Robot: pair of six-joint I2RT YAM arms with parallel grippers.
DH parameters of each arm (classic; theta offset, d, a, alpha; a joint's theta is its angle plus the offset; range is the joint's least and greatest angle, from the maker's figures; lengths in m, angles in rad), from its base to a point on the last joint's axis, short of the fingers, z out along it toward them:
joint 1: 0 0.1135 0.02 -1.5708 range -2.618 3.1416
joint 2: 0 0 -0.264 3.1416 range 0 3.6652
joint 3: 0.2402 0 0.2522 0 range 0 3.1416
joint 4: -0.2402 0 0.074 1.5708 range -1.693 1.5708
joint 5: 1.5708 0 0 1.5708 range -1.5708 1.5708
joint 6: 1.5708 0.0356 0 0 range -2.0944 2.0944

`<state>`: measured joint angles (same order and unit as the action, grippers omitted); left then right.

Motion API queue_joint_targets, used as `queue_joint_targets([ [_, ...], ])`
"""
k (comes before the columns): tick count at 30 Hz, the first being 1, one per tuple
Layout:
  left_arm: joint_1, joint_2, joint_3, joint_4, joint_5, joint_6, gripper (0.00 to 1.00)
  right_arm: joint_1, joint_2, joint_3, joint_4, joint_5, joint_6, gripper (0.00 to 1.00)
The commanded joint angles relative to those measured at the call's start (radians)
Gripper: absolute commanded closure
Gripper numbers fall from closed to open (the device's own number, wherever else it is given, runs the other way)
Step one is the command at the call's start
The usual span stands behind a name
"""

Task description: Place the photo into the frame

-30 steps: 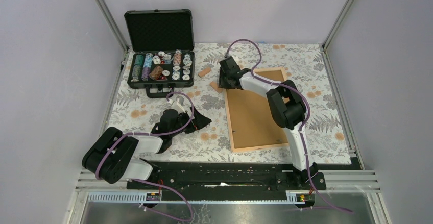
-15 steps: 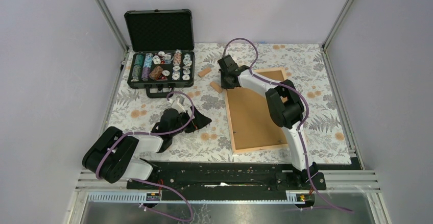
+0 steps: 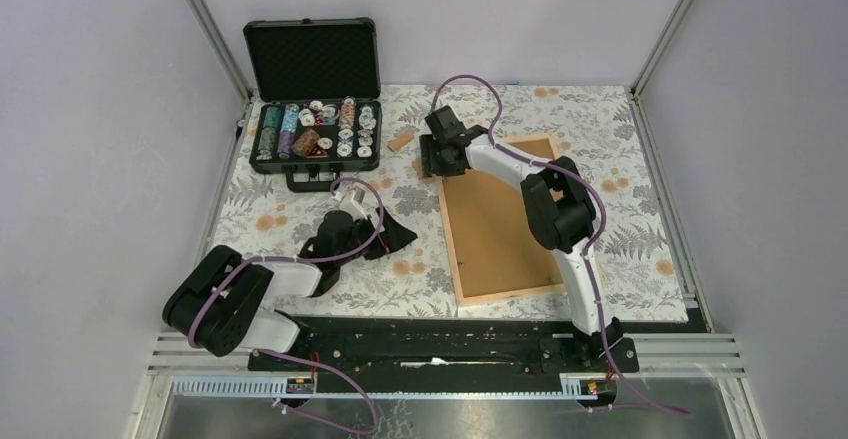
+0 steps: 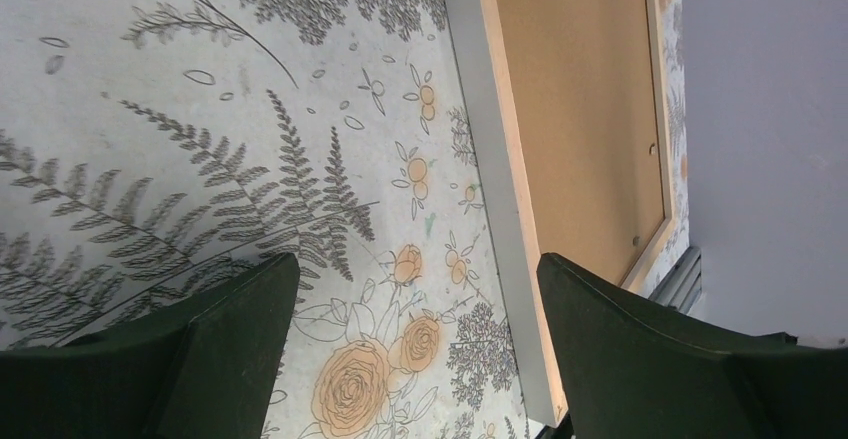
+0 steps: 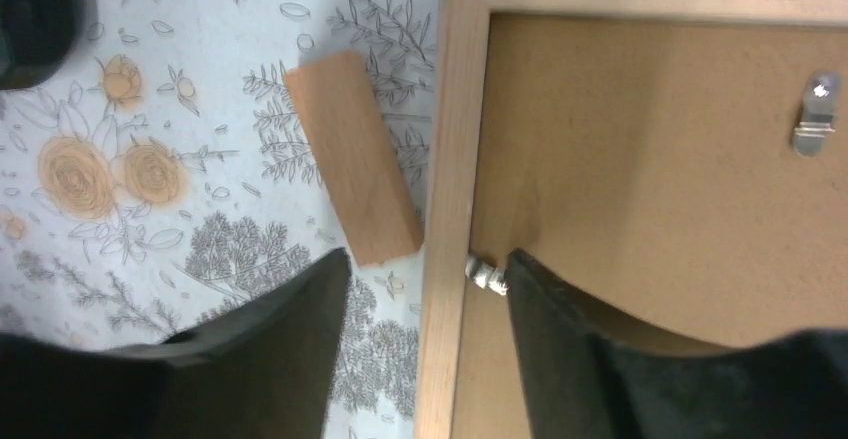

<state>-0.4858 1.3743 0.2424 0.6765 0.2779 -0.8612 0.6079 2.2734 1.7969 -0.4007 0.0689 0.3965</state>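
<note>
The frame (image 3: 510,292) lies flat on the right side of the flowery desk (image 3: 300,219). Its brown back board (image 3: 495,229) faces up. The right tool (image 5: 428,259) is low over the frame's far left corner. It is open, with one finger on each side of the left wood strip, and it has hold of nothing. I cannot tell if it touches the wood. A small wood block (image 5: 352,159) lies just beside that strip. The left tool (image 4: 415,269) is wide open too. It holds nothing and hangs over the desk, left of the frame.
</note>
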Motion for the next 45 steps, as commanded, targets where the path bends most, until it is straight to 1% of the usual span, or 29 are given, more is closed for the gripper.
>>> queue_joint_targets([
  [1,-0.042,0.012,0.051,-0.039,-0.029,0.043,0.06,0.014,-0.156,-0.012,-0.086,-0.002,-0.053,0.22],
  [3,-0.067,0.003,0.062,-0.057,-0.049,0.057,0.05,0.013,-0.233,-0.063,-0.084,0.025,-0.068,0.1],
  [4,-0.078,-0.002,0.068,-0.068,-0.061,0.067,0.05,0.013,-0.275,-0.093,-0.085,0.039,-0.072,0.05],
  [6,-0.104,-0.001,0.087,-0.094,-0.074,0.085,0.04,0.013,-0.359,-0.195,-0.088,0.069,-0.072,0.01],
  [12,-0.164,0.028,0.147,-0.133,-0.05,0.107,0.04,0.013,-0.652,-0.551,-0.073,0.088,-0.019,0.0],
  [16,-0.176,0.095,0.155,-0.012,0.007,0.032,0.06,0.013,-0.853,-0.781,-0.073,0.05,0.033,0.0],
  [19,-0.184,0.204,0.188,0.085,0.046,-0.029,0.09,0.015,-0.962,-0.885,-0.133,0.006,0.078,0.0],
  [22,-0.187,0.32,0.249,0.175,0.094,-0.085,0.11,0.02,-1.019,-0.966,-0.153,-0.111,0.11,0.09],
  [24,-0.188,0.385,0.289,0.224,0.12,-0.115,0.12,0.029,-1.049,-1.009,-0.157,-0.14,0.124,0.11],
  [27,-0.188,0.475,0.348,0.261,0.153,-0.15,0.12,0.049,-1.059,-1.059,-0.145,-0.16,0.144,0.12],
  [33,-0.187,0.561,0.456,0.251,0.167,-0.179,0.12,0.146,-1.0,-1.132,-0.089,-0.16,0.203,0.16],
  [35,-0.187,0.59,0.504,0.224,0.17,-0.184,0.12,0.167,-0.991,-1.158,-0.036,-0.175,0.235,0.17],
  [39,-0.176,0.665,0.602,0.218,0.187,-0.219,0.12,0.198,-0.977,-1.195,0.082,-0.238,0.301,0.21],
  [43,-0.146,0.753,0.703,0.237,0.221,-0.278,0.12,0.217,-0.947,-1.218,0.23,-0.275,0.369,0.22],
  [45,-0.134,0.805,0.79,0.24,0.256,-0.302,0.12,0.22,-0.904,-1.211,0.321,-0.298,0.394,0.21],
])
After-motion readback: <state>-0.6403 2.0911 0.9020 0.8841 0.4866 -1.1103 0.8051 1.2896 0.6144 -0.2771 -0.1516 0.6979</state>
